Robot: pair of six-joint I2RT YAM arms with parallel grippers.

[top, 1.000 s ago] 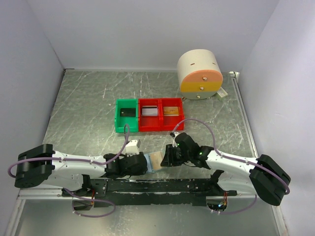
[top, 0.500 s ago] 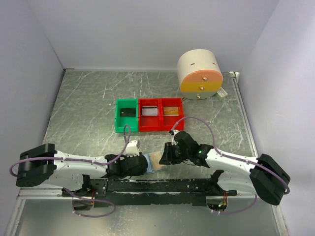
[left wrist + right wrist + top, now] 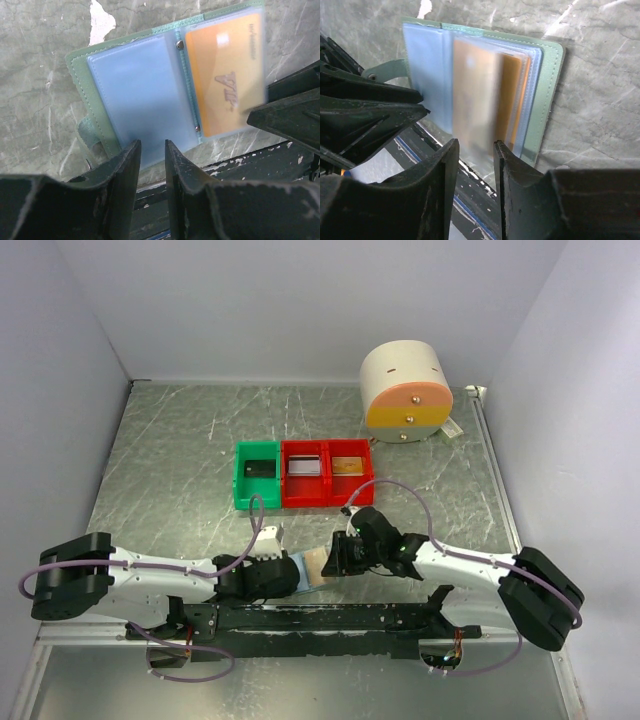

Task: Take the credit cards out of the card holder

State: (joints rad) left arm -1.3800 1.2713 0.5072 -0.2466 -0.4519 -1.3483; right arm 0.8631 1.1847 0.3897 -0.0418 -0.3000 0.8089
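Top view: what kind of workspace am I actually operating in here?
Most likely a lab test cell rather than a home or shop: plain white walls enclose a marbled grey table, and staged props sit on it, namely red and green bins and a small round drawer unit.

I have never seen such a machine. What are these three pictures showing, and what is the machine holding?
Two robot arms are bolted at the near edge of a table. One picture looks down from above; the other two come from a camera on each wrist. Each arm ends in a two-finger hand. An open card holder lies between them. The left hand reaches to the edge of the empty blue pocket; the right hand reaches to the pocket with an orange card. Whether the fingers truly pinch is not clear. Farther back stand a green bin, two red bins and a round drawer box.
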